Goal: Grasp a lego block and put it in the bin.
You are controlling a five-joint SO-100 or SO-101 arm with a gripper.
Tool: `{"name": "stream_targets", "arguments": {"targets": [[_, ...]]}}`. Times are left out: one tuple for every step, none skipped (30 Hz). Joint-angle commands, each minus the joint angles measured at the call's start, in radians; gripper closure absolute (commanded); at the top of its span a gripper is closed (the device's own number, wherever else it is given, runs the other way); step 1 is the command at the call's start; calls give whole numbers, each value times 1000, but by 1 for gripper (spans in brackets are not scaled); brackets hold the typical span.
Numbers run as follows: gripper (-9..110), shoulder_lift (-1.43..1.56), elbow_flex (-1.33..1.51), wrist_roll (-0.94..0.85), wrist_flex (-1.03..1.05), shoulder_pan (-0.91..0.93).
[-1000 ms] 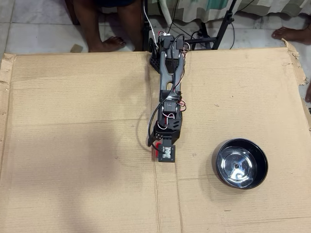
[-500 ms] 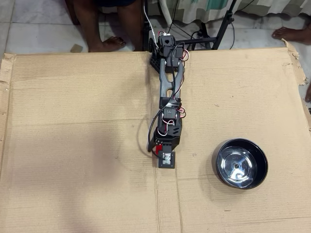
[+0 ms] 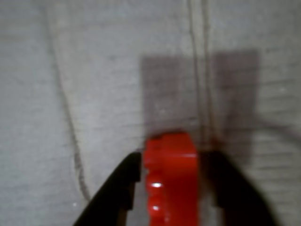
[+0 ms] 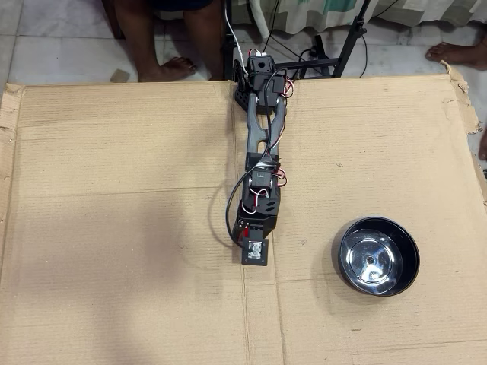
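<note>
A: So, where is the lego block [image 3: 170, 176] right now?

B: In the wrist view it sits between the two dark fingers [image 3: 120, 190] of the claw [image 3: 171, 188]. The left finger's edge is just short of the brick's left side, and the right finger lies just clear of its right side. The claw is not yet clamped on the brick. The red piece fills the lower middle of that view, its studs showing as small bright bumps on the left face.

A: Is it off the surface?

B: I cannot tell. A square shadow lies on the cardboard [image 3: 94, 70] just above the brick in that view, and the picture is blurred.

A: And from above?

B: In the overhead view the arm [image 4: 260, 144] reaches down the middle of the cardboard sheet [image 4: 114, 190], which lies on a tiled floor [image 4: 53, 46]. The claw [image 4: 254, 251] is under the wrist camera block, so the fingers are hidden. Only a sliver of red [image 4: 243, 242] shows at the left edge of that block.

A: Where is the bin [image 4: 378, 256]?

B: It stands on the cardboard to the right of the claw, well apart from it. It is a round steel bowl with a dark rim and a shiny inside, and nothing lies in it.

A: Anything else around?

B: A person's bare feet [image 4: 167, 68] stand on the tiles beyond the cardboard's far edge, near the arm's base.
</note>
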Motion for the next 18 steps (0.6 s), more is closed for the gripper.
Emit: {"name": "stream_targets", "arguments": {"targets": [[96,18,-28,-3,0,11],[99,18,-28,-6,0,12],[101,20,-28,-8,0,12],[102,20,-28,-8,0,12],[102,21,-29,-5,0,12],[101,26,-31,-2,0,12],[101,35,-31,-2,0,12],[101,49,-28,-2,0,12],[101,61,-26,0,2,11],[101,75,-26,2,2,8],[101,87,-26,2,2,5],[101,101,-26,2,2,0],[101,114,-26,2,2,-2],[101,126,-26,2,2,-3],[101,140,-26,2,2,-6],[101,153,-26,2,2,-11],[101,169,-26,2,2,-23],[101,184,-26,2,2,-31]]}}
